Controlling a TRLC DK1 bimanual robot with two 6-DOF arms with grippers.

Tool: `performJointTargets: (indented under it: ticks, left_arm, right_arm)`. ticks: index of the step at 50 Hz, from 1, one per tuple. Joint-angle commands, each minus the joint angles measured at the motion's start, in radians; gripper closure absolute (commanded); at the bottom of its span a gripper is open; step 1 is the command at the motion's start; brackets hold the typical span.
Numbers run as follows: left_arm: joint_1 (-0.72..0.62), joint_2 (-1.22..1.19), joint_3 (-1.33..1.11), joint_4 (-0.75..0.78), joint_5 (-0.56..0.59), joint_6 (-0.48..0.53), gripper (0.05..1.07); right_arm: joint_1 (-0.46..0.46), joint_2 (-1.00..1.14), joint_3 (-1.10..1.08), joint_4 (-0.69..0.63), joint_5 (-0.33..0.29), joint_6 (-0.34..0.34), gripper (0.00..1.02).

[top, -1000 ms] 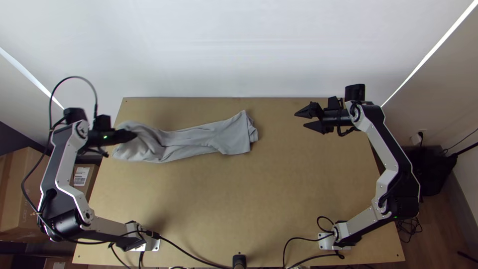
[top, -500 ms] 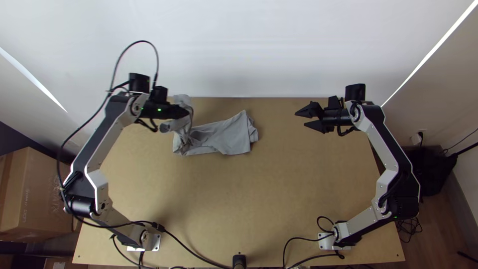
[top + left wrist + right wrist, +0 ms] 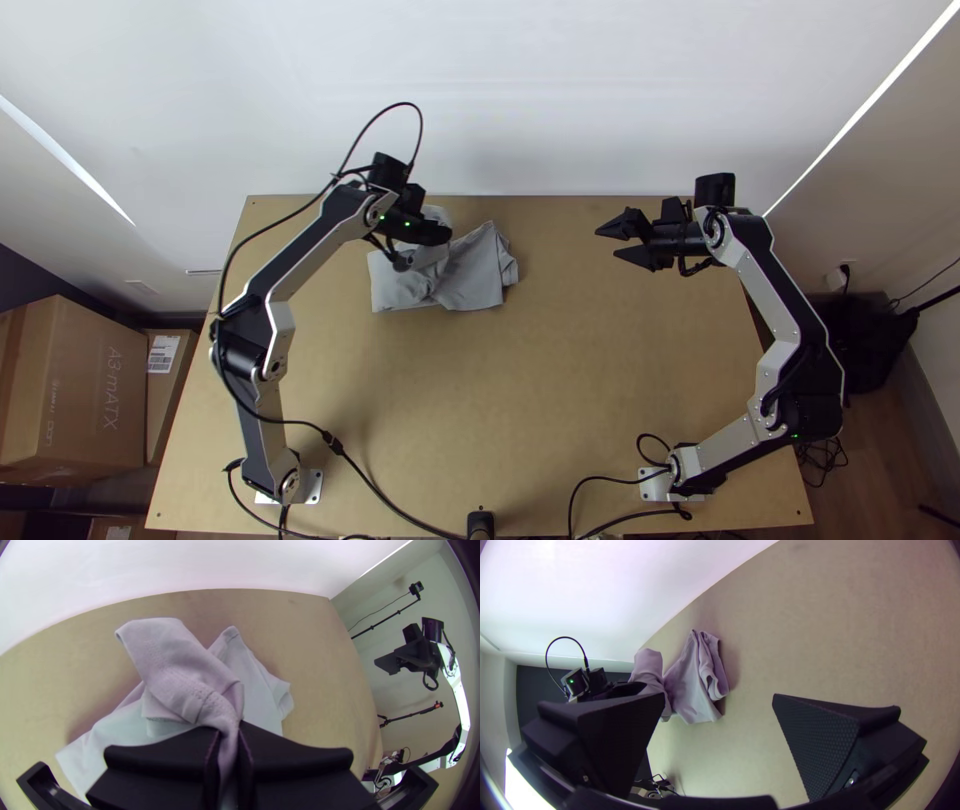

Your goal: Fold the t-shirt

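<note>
Near the surface's (image 3: 560,400) far edge, the left tool (image 3: 229,732) pinches the t-shirt (image 3: 475,275), likely to fold it over, the right tool (image 3: 607,243) spread.

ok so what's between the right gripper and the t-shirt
Seen from above, a bare stretch of the wooden table lies between the open right gripper and the grey t-shirt; the top view shows it.
</note>
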Motion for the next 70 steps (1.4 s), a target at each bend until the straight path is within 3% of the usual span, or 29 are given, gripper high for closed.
performJointTargets:
  ticks: [1, 5, 6, 7, 10, 11, 19, 34, 53, 70]
  left_arm:
    - [-0.031, 0.079, 0.112, 0.014, -0.006, -0.051, 1.05]
    - [-0.060, 0.134, 0.178, 0.011, -0.006, -0.068, 1.04]
    - [-0.069, 0.152, 0.199, 0.011, -0.006, -0.071, 0.98]
    - [-0.077, 0.172, 0.224, 0.010, -0.006, -0.077, 0.85]
    - [-0.106, 0.221, 0.301, -0.012, -0.006, -0.080, 0.22]
    - [-0.115, 0.234, 0.322, -0.007, -0.006, -0.083, 0.06]
    - [-0.139, 0.200, 0.334, 0.174, -0.014, -0.166, 0.10]
    - [-0.044, 0.011, 0.256, 0.159, -0.014, -0.156, 0.10]
    - [0.197, -0.329, 0.017, 0.093, -0.039, -0.004, 0.10]
    - [0.411, -0.573, -0.149, 0.067, -0.069, 0.042, 0.10]
  right_arm:
    - [-0.004, -0.009, -0.039, 0.015, 0.011, 0.009, 0.03]
    - [-0.003, -0.012, -0.059, 0.023, 0.017, 0.007, 0.03]
    - [-0.003, -0.012, -0.065, 0.026, 0.017, 0.007, 0.03]
    - [-0.003, -0.014, -0.071, 0.028, 0.017, 0.007, 0.03]
    - [0.005, -0.015, -0.095, 0.034, 0.023, 0.006, 0.03]
    - [0.008, -0.018, -0.106, 0.040, 0.028, 0.006, 0.03]
    - [0.079, -0.017, -0.204, 0.120, 0.072, 0.013, 0.03]
    - [0.194, 0.169, -0.071, 0.181, 0.103, 0.009, 0.03]
    - [0.290, 0.479, 0.300, 0.181, 0.101, -0.007, 0.03]
    - [0.378, 0.703, 0.532, 0.170, 0.100, -0.007, 0.03]
